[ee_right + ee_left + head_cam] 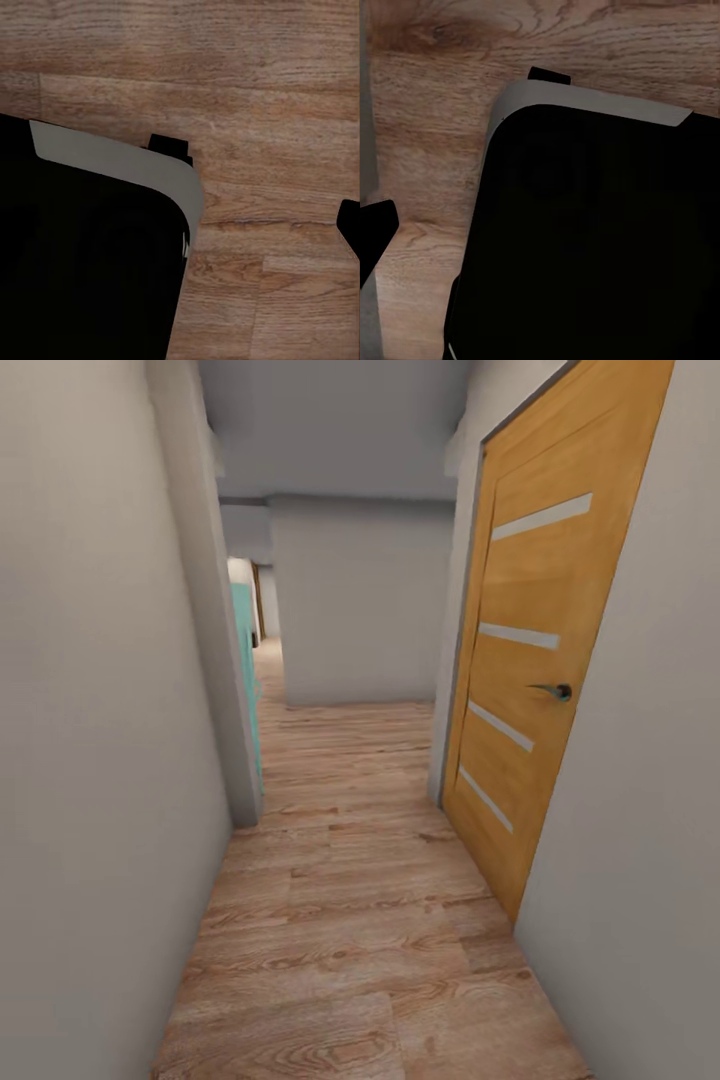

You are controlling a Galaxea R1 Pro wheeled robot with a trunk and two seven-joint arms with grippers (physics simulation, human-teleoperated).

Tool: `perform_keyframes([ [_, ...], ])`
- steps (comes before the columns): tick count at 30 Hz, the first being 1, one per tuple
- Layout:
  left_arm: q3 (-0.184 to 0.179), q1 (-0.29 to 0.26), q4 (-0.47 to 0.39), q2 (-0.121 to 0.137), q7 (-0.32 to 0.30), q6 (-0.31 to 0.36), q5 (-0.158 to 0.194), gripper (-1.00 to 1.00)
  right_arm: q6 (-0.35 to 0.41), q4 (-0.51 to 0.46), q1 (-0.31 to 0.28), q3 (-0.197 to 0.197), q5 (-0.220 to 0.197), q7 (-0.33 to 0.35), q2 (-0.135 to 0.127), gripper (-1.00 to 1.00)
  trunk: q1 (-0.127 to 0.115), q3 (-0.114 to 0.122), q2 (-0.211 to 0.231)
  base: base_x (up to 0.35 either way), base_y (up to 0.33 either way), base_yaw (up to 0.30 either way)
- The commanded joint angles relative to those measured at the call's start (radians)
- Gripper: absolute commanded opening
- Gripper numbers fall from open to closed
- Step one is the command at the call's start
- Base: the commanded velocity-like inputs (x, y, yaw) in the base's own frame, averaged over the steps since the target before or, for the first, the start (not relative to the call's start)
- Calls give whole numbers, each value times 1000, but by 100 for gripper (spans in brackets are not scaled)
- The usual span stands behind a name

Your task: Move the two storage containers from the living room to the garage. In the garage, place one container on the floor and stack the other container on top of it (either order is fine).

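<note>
In transit down a wood-plank hallway (350, 920); wooden door (530, 660) to my right, closed. No container in sight, so garage or living room lies elsewhere. Gripper opening: cannot tell. I should hold the centreline, clear of both walls.

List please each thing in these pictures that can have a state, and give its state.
door: shut, flush in its frame.
handle: level, not pressed.
wood floor: bare along the hallway ahead.
teal opening: open on the hallway's left; what lies behind cannot be told.
robot base: standing on wood planks.
left gripper: cannot tell if open or shut.
right gripper: cannot tell either.
</note>
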Motion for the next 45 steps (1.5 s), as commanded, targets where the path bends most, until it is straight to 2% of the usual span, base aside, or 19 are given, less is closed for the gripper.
perform_keyframes([
  [1,0,0,0,0,2,-2,5,100,-5,2,-1,3,-17,2,-2,100,0,-1,0,228,0,59],
  [6,0,0,0,-1,3,-1,11,100,-5,2,-1,4,-37,2,-4,100,0,-1,0,280,0,26],
  [9,0,0,1,-2,2,0,50,100,-3,2,-1,9,-37,3,-6,100,0,-1,0,316,0,3],
  [12,0,0,2,-2,2,0,55,100,-2,2,-1,10,-36,3,-6,100,0,-1,0,320,0,1],
  [37,-1,0,10,-4,3,5,60,100,2,4,-1,6,-45,2,-1,100,0,-1,0,321,0,4],
  [45,-1,0,10,-4,3,4,60,100,-5,4,-1,6,-43,2,-5,100,0,-3,0,321,0,238],
])
